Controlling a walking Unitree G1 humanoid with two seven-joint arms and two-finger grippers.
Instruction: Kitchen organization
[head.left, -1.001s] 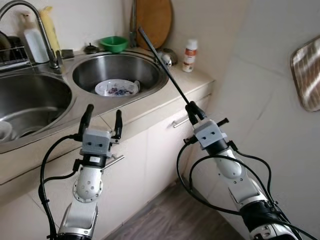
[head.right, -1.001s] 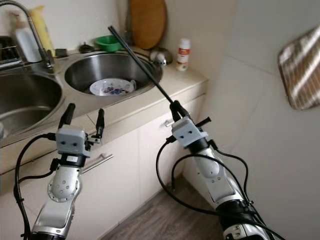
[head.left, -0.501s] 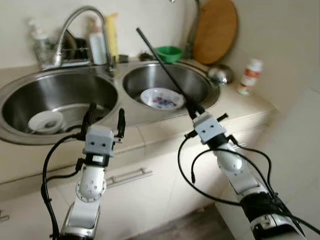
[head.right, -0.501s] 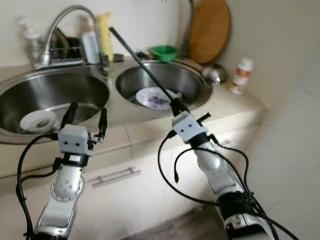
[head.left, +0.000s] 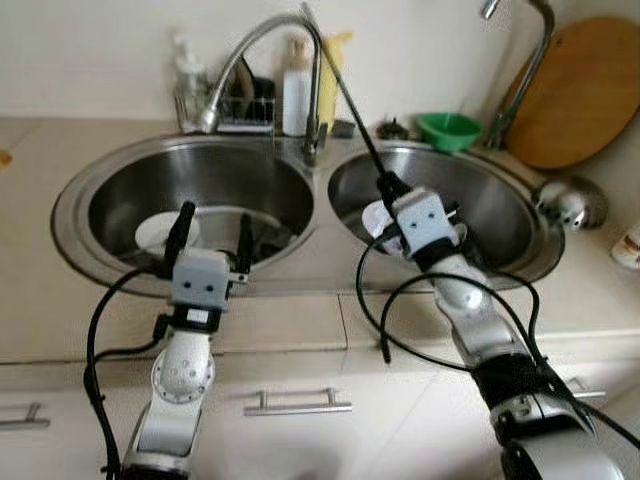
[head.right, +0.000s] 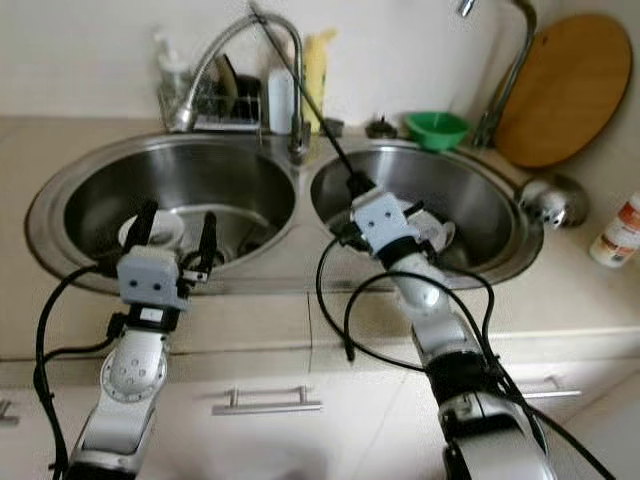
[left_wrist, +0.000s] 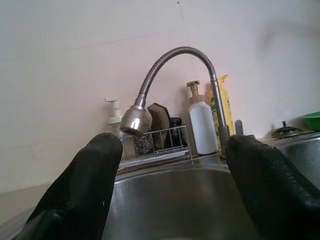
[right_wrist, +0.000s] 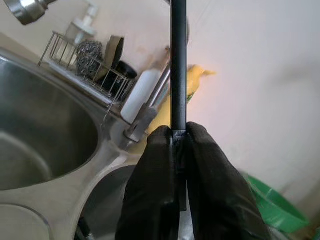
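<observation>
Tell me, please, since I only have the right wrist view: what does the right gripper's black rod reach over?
Observer: The black rod, clamped in the right gripper, slants up past the faucet between the two basins.
Operator: Where is the left gripper?
Observer: The left gripper hovers open over the left basin, above a white dish.
Operator: Anything in the right basin?
Observer: A white plate lies there, partly behind the right gripper.
</observation>
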